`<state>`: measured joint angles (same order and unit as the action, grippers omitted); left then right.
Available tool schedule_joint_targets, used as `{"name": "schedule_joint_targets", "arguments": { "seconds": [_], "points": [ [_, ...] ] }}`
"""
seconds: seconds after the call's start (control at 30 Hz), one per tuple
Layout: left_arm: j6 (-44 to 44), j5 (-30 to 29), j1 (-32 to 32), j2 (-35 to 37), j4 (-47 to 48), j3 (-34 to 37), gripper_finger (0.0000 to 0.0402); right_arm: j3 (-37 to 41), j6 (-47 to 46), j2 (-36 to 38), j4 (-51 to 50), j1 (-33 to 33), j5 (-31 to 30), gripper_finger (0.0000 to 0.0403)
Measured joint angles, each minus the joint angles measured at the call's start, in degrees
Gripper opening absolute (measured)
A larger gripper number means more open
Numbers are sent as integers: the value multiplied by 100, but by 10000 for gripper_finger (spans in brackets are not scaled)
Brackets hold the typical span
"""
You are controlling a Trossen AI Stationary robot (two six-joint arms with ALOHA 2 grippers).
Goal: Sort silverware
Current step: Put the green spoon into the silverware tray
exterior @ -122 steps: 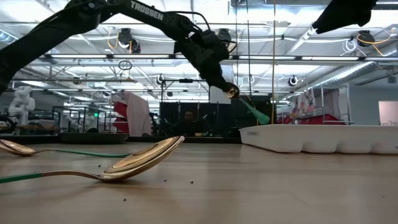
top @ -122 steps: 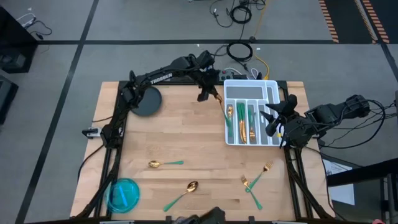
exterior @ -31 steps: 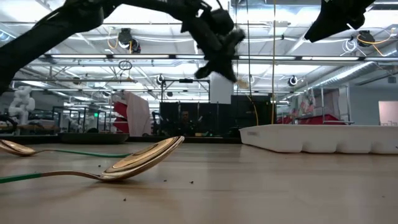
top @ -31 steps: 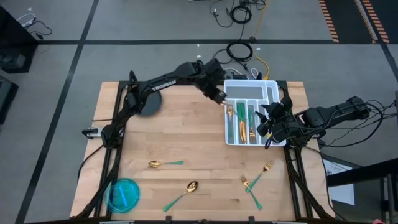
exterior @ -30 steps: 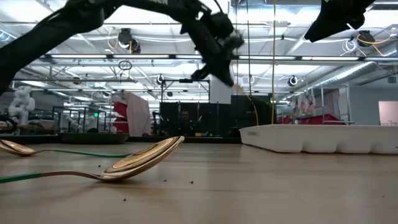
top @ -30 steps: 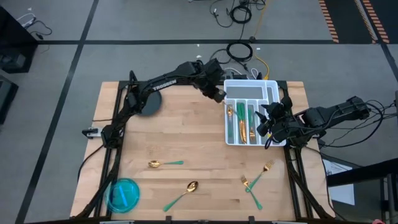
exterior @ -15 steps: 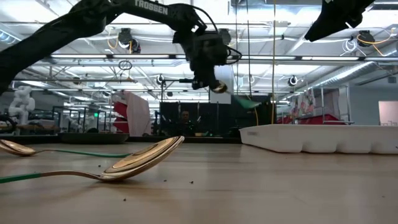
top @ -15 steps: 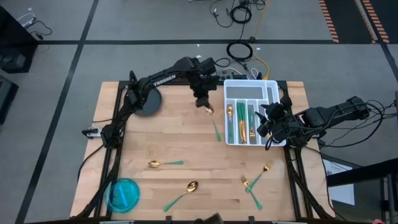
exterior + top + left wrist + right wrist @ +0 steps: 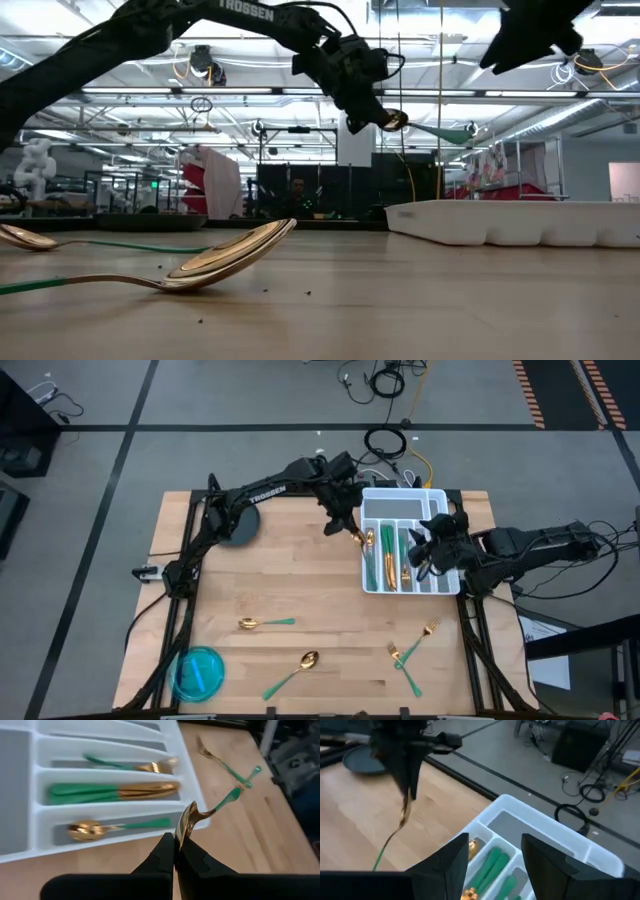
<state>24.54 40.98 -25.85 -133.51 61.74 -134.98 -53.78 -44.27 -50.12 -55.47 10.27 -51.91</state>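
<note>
Butcher-block planks form the work table (image 9: 290,590), with grey floor and cables beyond its far edge. Working left to right across the high view: a blue bowl (image 9: 198,671) sits at the near left corner, a dark round plate (image 9: 238,523) at the far left, and two loose spoons (image 9: 265,623) (image 9: 292,673) lie flat in the near middle.

The left gripper (image 9: 342,518) hangs above the table just beside the left wall of the white divided tray (image 9: 432,497). Its fingers are pressed together on the gold bowl of a carried spoon (image 9: 200,816); the green handle juts free.

Step in hand, judged: deliver this spoon to the tray's left compartment, where one tray spoon (image 9: 117,827) already lies. To do it well, carry the bowl over the tray wall, turn the wrist until the spoon's long axis runs parallel to the dividers, lower it nearly level, then release. At present the carried spoon's axis runs oblique to the dividers, handle pointing away from the gripper toward the near right of the table.

The right gripper (image 9: 428,548) is moving inward above the tray's right side, fingers spread, holding nothing. Two forks (image 9: 412,647) lie crossed at the near right.
</note>
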Motion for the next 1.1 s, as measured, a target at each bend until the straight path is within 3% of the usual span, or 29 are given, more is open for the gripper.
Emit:
{"name": "schedule_joint_targets", "arguments": {
  "seconds": [0.1, 0.23, 0.4, 0.57, 0.67, 0.97, 1.1],
  "points": [
    [25, 49, 111, 23, 98, 0, 4, 0, 781, -93, 894, -581, 639, 176],
    [120, 23, 276, 33, 126, 0, 4, 0, 1668, -504, 2302, -1539, 2262, 176],
    [135, -142, 361, 33, 158, 0, 4, 0, 2043, -1193, 2687, -2336, 3861, 176],
    [132, -282, 365, 33, 179, 0, 4, 0, 2360, -1754, 2859, -2600, 5050, 176],
    [132, -377, 365, 33, 178, 0, 4, 0, 2486, -1965, 3020, -2633, 5364, 176],
    [132, -381, 370, 33, 106, 0, 4, 0, 2667, -2246, 3214, -2719, 5351, 170],
    [132, -472, 421, 33, -50, 0, 4, 0, 2869, -2419, 3239, -2758, 5337, 105]
  ]
}}
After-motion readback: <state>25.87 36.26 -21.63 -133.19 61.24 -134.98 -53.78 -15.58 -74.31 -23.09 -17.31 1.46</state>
